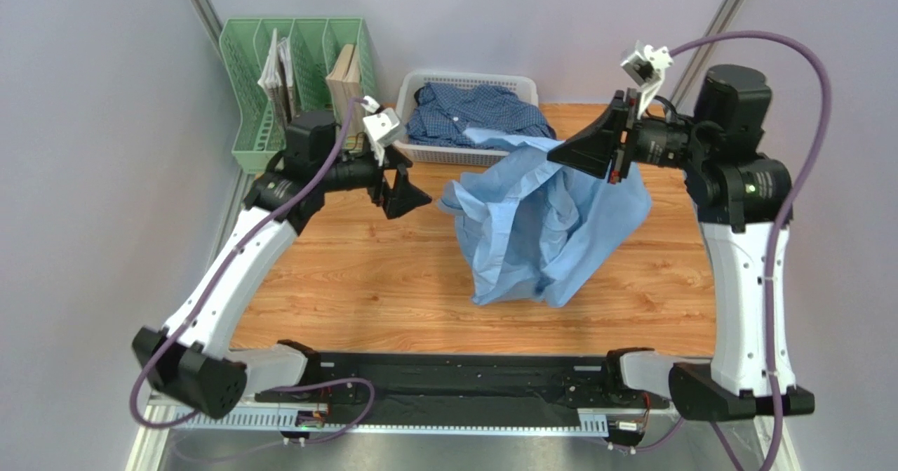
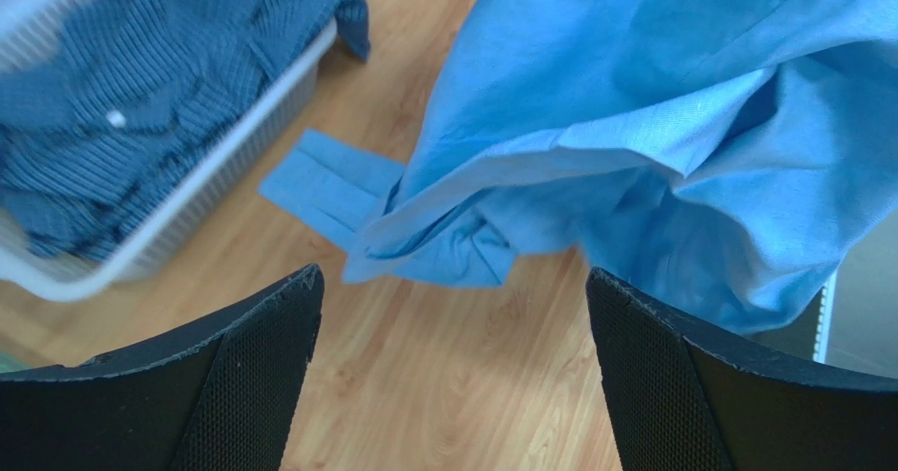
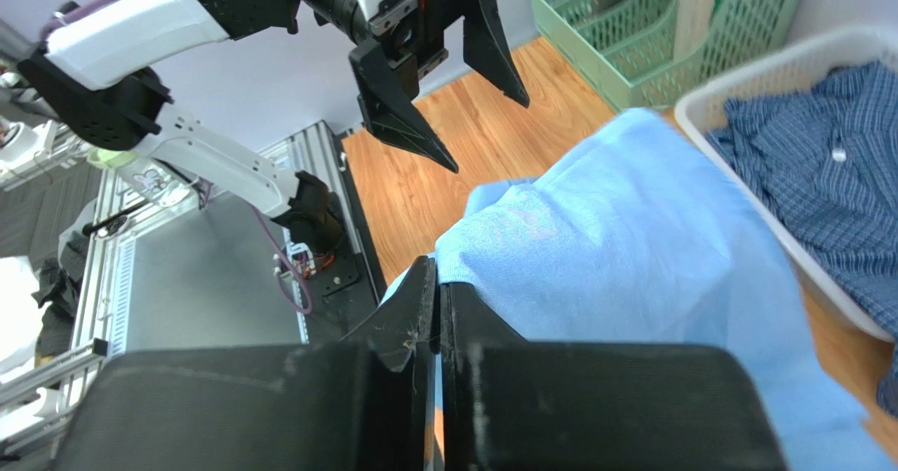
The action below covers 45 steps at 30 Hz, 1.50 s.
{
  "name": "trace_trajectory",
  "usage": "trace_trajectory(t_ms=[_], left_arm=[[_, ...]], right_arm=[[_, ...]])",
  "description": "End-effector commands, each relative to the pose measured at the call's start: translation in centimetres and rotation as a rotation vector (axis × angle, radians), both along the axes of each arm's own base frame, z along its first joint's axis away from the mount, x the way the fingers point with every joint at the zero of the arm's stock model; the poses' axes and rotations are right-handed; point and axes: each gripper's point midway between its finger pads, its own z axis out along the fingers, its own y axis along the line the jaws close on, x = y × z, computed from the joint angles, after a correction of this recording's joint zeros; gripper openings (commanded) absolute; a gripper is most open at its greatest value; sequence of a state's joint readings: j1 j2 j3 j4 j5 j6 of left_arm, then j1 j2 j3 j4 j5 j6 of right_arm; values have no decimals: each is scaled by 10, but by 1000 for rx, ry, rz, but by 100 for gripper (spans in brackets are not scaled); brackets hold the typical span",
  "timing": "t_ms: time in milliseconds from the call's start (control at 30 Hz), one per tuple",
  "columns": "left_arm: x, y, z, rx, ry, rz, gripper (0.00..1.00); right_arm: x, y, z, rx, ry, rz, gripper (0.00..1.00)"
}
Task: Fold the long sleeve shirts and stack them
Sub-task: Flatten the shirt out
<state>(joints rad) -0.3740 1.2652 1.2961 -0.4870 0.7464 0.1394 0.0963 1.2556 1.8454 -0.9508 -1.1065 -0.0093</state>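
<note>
**Top view.** My right gripper was clamped on a pinch of the light blue shirt, holding it up just in front of the basket. The shirt hung in a bunch, its lower folds on the table. My left gripper hovered empty, jaws apart, off the basket's near left corner and near the shirt without touching it. The checked shirt lay crumpled inside the basket.

**Left wrist view.** Between my spread fingers I saw bare wood. Beyond it what looked like a cuff lay flat on the table just beside the basket wall. The cloth was thin, limp and light, and I judged it would sag wherever it was unsupported. A doubled edge seemed the surest hold, either that cuff or a seam.

**Right wrist view.** My fingers were pressed together with blue cloth coming out between them. I couldn't tell whether I held collar, shoulder or hem, because my own gripper body blocked it. No view showed the light shirt's collar or buttons. The checked shirt in the basket was cut off at the frame edge.
</note>
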Motion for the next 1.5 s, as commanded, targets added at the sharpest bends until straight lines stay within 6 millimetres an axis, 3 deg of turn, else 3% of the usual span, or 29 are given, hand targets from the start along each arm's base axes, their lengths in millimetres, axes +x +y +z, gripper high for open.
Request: trace_trajectory(t_ms=[0,67,167,400,433,500,600,733,800,833,867,900,967,1000,1067,1200,1267,1300,1333,1400,1433,1467], left_arm=[[-19,14,3,63,-99,-15,99],[-20,16,0,96,-123,-31,99],[-26,15,-22,146,-36,-83,99],[-25,-28,-82,228,37,-163,99],[-25,-33,-97,246,62,-170,99],[-29,-49,-108,253,44,-213,98],[-23,-64,-146,333,65,-235,99],[-11,-83,-160,335,88,-271,99],[-15,-93,-171,340,109,-314,82],[-14,-97,-167,337,98,-330,69],[-18,-95,-169,352,130,-339,47],[-18,-95,-169,361,144,-345,35],[-18,-86,-154,376,138,-344,3],[-21,-82,-133,335,111,-346,0],[-23,-67,-112,290,122,-312,0],[-46,-41,-43,190,67,-278,0],[-43,-28,-14,141,43,-206,0],[-44,-19,5,116,1,-169,0],[-40,-14,26,88,-40,-136,0],[-33,2,48,83,-84,-49,0],[-34,6,59,89,-104,-27,0],[-34,10,62,98,-102,-9,0]], right_arm=[[-4,-7,-8,60,91,18,0],[6,-15,-43,24,167,-31,0],[14,-35,-70,-34,193,-117,0],[25,-70,-119,-161,218,-323,0],[26,-74,-128,-172,241,-343,0],[29,-81,-136,-182,250,-370,0],[32,-89,-149,-188,283,-399,0],[36,-98,-153,-184,306,-428,0],[39,-103,-153,-194,303,-448,0],[41,-105,-153,-197,302,-457,0],[43,-107,-151,-199,296,-466,0],[45,-112,-150,-198,297,-483,0],[51,-117,-148,-188,299,-499,0],[53,-116,-146,-178,299,-490,0],[61,-115,-145,-152,307,-487,0],[82,-105,-135,-50,317,-464,0],[95,-92,-123,-28,290,-443,0],[106,-92,-125,-38,289,-464,0],[117,-92,-113,-33,240,-479,0],[138,-102,-112,-26,265,-548,0],[143,-105,-101,-23,249,-563,0],[149,-110,-104,-31,262,-591,0]])
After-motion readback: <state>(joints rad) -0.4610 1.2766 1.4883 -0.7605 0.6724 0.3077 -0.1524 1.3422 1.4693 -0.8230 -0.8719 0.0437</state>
